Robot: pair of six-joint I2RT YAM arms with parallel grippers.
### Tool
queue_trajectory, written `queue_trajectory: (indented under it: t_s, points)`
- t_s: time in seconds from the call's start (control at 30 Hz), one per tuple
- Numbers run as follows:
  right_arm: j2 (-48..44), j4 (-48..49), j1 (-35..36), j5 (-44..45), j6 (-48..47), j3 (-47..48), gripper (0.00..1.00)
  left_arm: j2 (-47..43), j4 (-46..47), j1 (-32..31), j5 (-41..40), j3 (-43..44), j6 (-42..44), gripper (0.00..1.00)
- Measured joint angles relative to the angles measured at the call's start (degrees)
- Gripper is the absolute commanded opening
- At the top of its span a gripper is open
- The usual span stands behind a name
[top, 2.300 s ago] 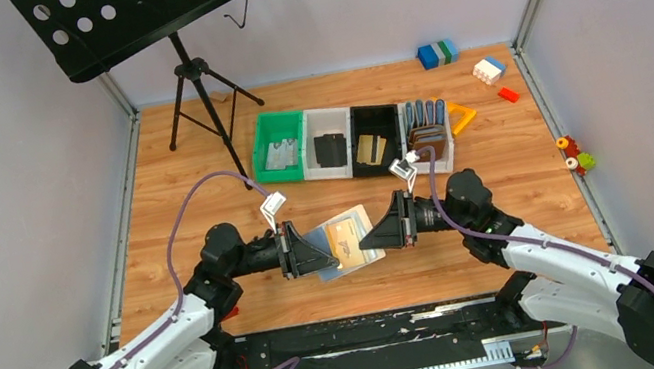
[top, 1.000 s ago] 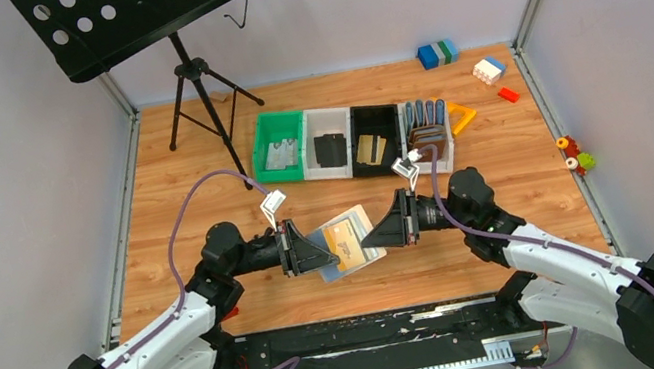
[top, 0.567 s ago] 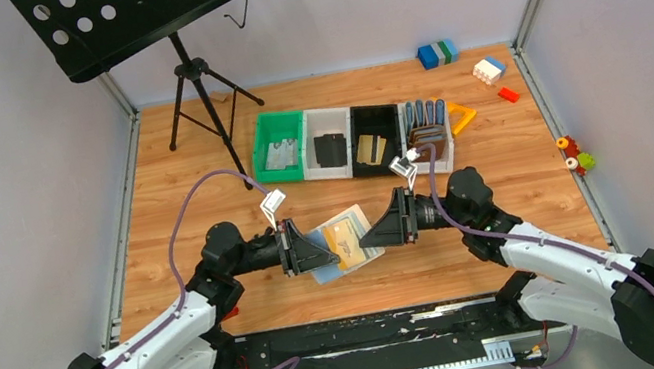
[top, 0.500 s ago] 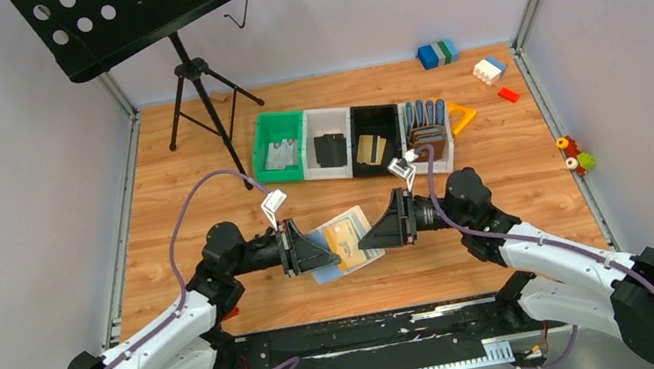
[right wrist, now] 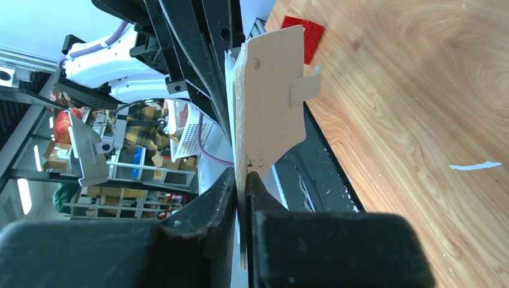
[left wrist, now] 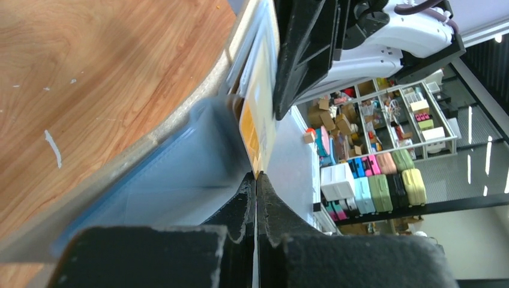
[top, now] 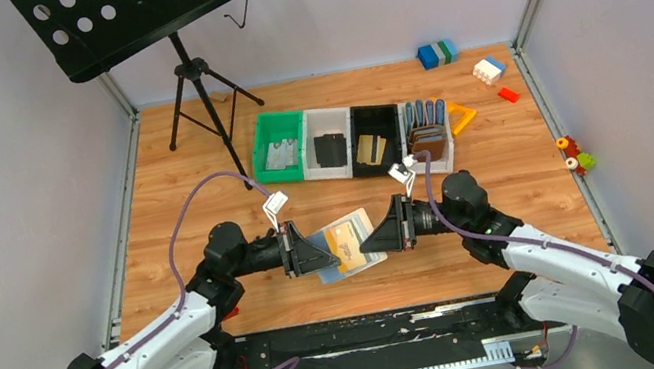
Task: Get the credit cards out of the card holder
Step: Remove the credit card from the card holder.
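Observation:
The pale grey-beige card holder (top: 350, 242) hangs open above the table between my two grippers. A gold credit card (top: 344, 236) shows in its light blue-grey inside. My left gripper (top: 329, 251) is shut, and in the left wrist view its tips (left wrist: 257, 180) pinch the near edge of the gold card (left wrist: 259, 120) next to the blue lining (left wrist: 180, 174). My right gripper (top: 365, 241) is shut on the holder's beige outer flap (right wrist: 270, 102), whose short strap tab (right wrist: 304, 87) sticks out sideways.
A row of bins stands behind: green with silvery cards (top: 280, 150), white with a black card (top: 330, 149), black with gold cards (top: 371, 148), white with brown wallets (top: 428, 134). A music stand (top: 194, 76) is at the back left. Toy bricks (top: 488, 69) lie at the far right.
The right arm and the holder have barely moved. Both grippers keep their grip.

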Motion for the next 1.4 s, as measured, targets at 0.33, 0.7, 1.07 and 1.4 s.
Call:
queue_trajectory:
  t_s: [0.33, 0.7, 1.07, 1.4]
  points:
    - [-4.3, -6.5, -0.8, 2.4, -2.7, 0.2, 0.02, -0.3, -2.5, 1.2, -0.3, -0.1, 0.9, 0.08]
    - [-0.8, 2.0, -0.9, -0.5, 1.8, -1.0, 0.02, 2.6, 3.7, 1.3, 0.3, -0.1, -1.9, 0.3]
    - [-0.9, 5.3, -0.9, -1.0, 3.4, -1.6, 0.57, 4.2, 7.8, 1.3, 0.7, -0.1, -3.8, 0.0]
    - [1.3, 5.3, 0.0, -0.9, 1.7, -1.5, 0.34, 4.1, 7.1, 0.3, 0.9, -0.1, -3.8, 0.0]
